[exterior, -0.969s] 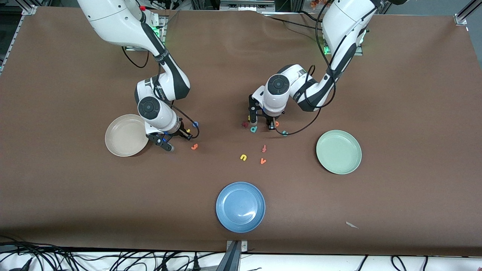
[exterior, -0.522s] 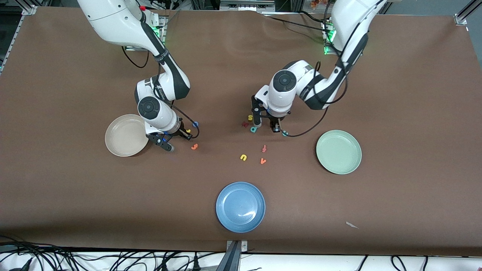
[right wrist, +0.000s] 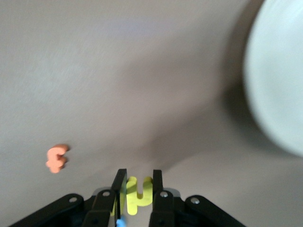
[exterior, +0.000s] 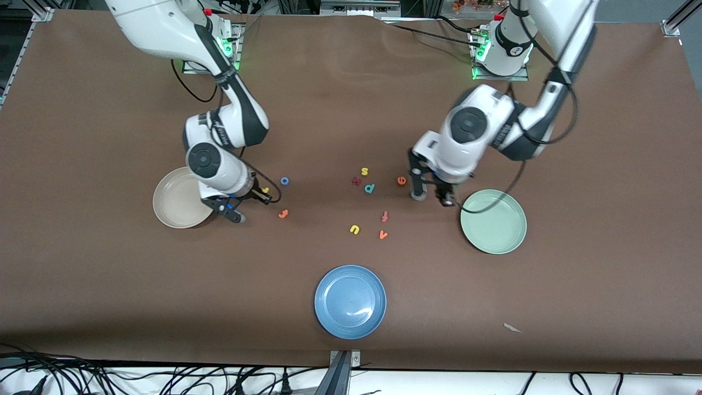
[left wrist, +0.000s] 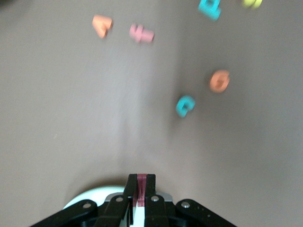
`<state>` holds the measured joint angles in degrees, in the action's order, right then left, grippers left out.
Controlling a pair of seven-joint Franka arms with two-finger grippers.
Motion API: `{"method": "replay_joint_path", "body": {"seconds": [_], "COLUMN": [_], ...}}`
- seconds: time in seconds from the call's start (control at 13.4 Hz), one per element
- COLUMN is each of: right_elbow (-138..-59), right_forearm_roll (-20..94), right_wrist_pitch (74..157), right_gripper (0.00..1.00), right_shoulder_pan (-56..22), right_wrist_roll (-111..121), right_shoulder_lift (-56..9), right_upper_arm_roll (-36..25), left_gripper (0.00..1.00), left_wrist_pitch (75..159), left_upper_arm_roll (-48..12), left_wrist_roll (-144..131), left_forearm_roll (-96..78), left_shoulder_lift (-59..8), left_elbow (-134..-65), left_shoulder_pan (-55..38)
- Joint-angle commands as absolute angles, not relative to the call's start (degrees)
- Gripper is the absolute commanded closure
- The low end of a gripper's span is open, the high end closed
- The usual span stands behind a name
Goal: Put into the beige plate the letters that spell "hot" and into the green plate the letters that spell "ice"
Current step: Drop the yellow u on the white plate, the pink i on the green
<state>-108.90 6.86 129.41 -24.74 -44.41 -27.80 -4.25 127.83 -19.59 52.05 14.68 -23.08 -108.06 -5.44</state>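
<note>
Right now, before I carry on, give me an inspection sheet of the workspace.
Surface: brown table; pale scrap near the front edge.
Job's things: beige plate and green plate hold no letters; blue o, orange t, orange e, teal c lie on the table.
Clutter: blue plate; yellow s, yellow u, teal p, dark red kinked letter, redder t, orange v.
Grippers: right hand shut on yellow h, by the beige plate; left hand shut on dark red i, by the green plate's rim.
Cables: loose bundle along the front edge.
Surroundings: metal frame.
</note>
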Motion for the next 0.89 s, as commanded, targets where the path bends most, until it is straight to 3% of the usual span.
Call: {"method": "replay_joint_path", "body": {"seconds": [0.0, 0.3, 0.45, 0.6, 0.67, 0.75, 0.82], "right_elbow": [-108.4, -109.4, -110.3, -110.2, -110.4, -110.4, -110.4], "right_forearm_roll": [6.9, 7.2, 7.2, 7.3, 7.3, 7.5, 7.6], "right_wrist_pitch": [122.5, 121.4, 122.3, 123.2, 124.6, 125.5, 125.9], "right_gripper": [0.87, 0.87, 0.87, 0.86, 0.85, 0.85, 0.83], "right_shoulder_pan": [-24.7, -24.3, -21.2, -18.2, -17.1, -16.9, -16.9], "right_wrist_roll": [-32.9, -12.5, -6.1, -0.5, 1.1, 1.7, 1.7], "right_shoulder_lift": [-24.4, -25.1, -27.0, -28.8, -29.7, -30.7, -31.3], "right_upper_arm_roll": [-10.3, -19.5, -20.1, -20.1, -20.1, -20.1, -20.0], "left_gripper": [1.0, 0.96, 0.96, 0.88, 0.75, 0.19, 0.0], "left_wrist_pitch": [127.6, 132.1, 134.7, 135.1, 135.1, 135.1, 134.7], "left_upper_arm_roll": [-17.3, -15.3, -14.1, -13.2, -12.9, -12.9, -12.9], "left_wrist_roll": [59.5, 61.3, 61.5, 61.5, 61.5, 61.8, 61.9], "left_forearm_roll": [15.6, 16.4, 16.5, 16.5, 16.5, 16.5, 16.5], "left_shoulder_lift": [-23.1, -26.8, -28.6, -30.7, -30.7, -30.6, -30.3], "left_elbow": [-108.0, -108.4, -108.9, -109.0, -109.1, -109.1, -109.0], "left_shoulder_pan": [-2.9, -1.0, -1.0, -1.0, -1.0, -1.0, -1.0]}}
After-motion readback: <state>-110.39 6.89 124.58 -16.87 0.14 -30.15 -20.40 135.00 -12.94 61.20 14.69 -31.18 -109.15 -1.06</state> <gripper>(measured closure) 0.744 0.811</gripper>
